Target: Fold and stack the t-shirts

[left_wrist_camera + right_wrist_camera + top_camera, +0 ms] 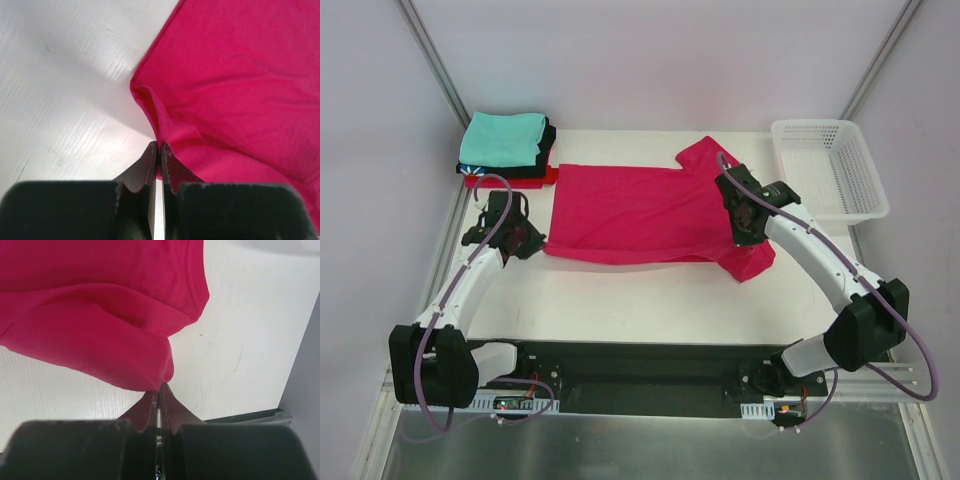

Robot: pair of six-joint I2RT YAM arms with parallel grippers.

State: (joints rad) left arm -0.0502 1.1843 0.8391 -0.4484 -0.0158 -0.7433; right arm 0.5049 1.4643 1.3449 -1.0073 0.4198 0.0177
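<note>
- Top view: crimson-pink soft cloth t-shirt lies spread flat mid-table, hem toward the left arm, neck and sleeves toward the right arm.
- Left hand sits at the near hem corner. Right hand is over the near sleeve.
- Count: four tees. One is spread; three are folded in a stack at the far-left corner: teal folded tee on top, black folded tee under it, red folded tee at the bottom.
- One white plastic mesh basket at far right, apart from the shirt. Two hands.
- Left wrist: left hand closed, tips pinching a puckered fold of the shirt at its corner, well above the white table.
- Right wrist: right hand closed on the sleeve edge of the shirt, cloth bunched at the tips.
- My read on handling: light, limp, no stiffness, so it drapes and drags on the table. Thin pinches can slip. I'd grip at hems and seams, with corners paired to keep the edge taut.
</note>
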